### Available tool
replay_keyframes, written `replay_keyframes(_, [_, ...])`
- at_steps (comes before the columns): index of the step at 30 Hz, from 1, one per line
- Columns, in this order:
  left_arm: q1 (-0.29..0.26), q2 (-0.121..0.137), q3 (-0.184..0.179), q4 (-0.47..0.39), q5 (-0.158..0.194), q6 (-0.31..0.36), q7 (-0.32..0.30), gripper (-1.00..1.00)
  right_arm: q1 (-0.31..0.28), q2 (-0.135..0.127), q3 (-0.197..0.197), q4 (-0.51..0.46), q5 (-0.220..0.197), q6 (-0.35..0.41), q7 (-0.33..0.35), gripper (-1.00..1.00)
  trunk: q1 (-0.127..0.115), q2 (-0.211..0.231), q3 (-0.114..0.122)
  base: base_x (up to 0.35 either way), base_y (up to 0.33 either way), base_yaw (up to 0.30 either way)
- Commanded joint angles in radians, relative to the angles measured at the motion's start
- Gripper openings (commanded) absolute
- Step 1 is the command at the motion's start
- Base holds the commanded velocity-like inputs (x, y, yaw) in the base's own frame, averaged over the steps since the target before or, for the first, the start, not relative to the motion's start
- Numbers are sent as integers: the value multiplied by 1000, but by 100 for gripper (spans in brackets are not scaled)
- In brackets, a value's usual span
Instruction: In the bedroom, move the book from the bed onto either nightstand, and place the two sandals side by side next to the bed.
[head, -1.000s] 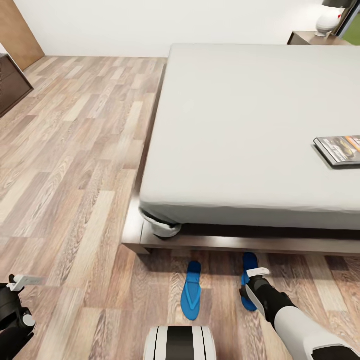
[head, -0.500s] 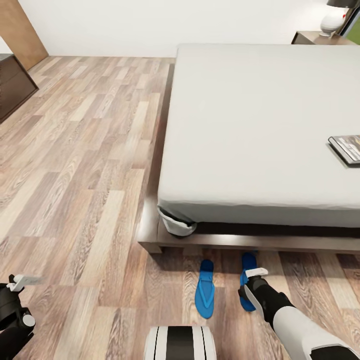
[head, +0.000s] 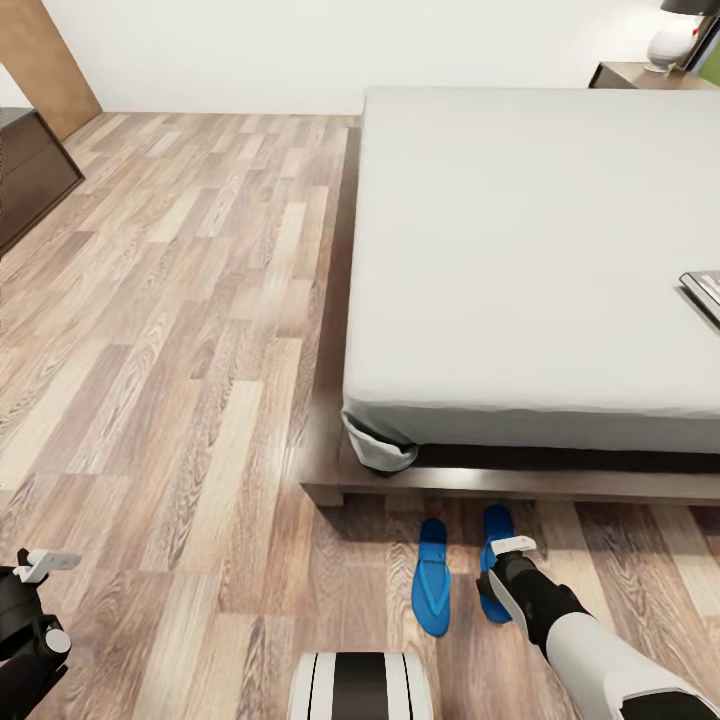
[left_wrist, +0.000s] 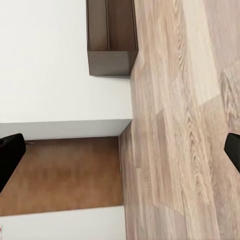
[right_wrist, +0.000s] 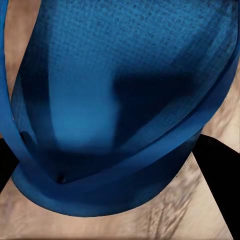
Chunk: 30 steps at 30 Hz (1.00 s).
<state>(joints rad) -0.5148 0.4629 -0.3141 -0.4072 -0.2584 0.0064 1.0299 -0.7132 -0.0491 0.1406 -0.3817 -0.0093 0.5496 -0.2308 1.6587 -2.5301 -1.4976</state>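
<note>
Right hand (head: 497, 578) carries one blue sandal (head: 497, 523) low over the floor.

Two sandals (head: 432, 590) (head: 497, 527) side by side before the bed (head: 530, 260); book (head: 705, 292) on the bed

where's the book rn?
In the head view, the book lies on the bed at the frame's far right edge, partly cut off, well beyond the two sandals by the bed's foot.
</note>
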Motion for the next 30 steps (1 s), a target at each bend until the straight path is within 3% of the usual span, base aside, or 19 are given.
replay_keyframes(1, [-1,0,-3,1,-1,1,4,100,0,-1,7,-2,-1,7,-4,-100,0,0,-1,0,95,0])
replay_keyframes(12, [-1,0,-4,1,-1,0,5,100,0,-1,7,-2,-1,7,-4,-100,0,0,-1,0,105,0])
replay_keyframes(27, [-1,0,-5,-1,-1,-2,8,100,0,-8,7,-2,0,7,-4,-100,0,0,-1,0,8,0])
replay_keyframes(30, [-1,0,-5,-1,-1,-2,9,100,0,-10,7,-2,0,7,-4,-100,1,-1,-12,0,0,0])
